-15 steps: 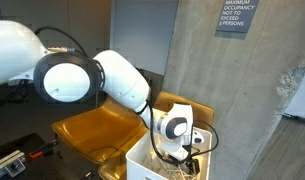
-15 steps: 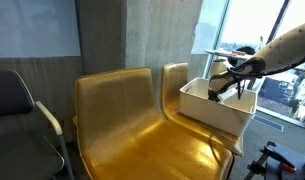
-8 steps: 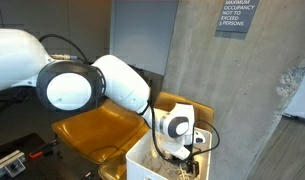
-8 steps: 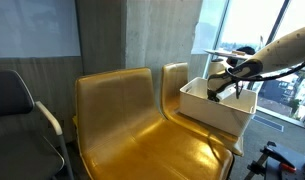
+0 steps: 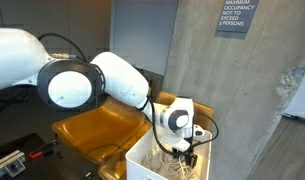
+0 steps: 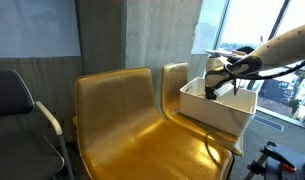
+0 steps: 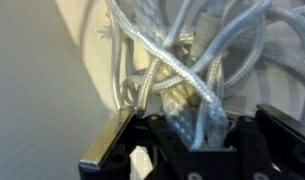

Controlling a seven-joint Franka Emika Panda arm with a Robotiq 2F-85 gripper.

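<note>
Fingers point(image 7: 110, 152) are clamping on the white rope point(image 7: 182, 70) inside the white bin point(image 6: 214, 112), so the grasp seems made, the bundle not yet lifted clear.

White arm point(image 5: 112, 75) bent low, wrist tipped downward, hand point(image 5: 189, 153) apparently closed, fingers point(image 7: 112, 150) pinched together.

Now jaws clamp rope point(image 7: 178, 88) (slightly raised)
</note>
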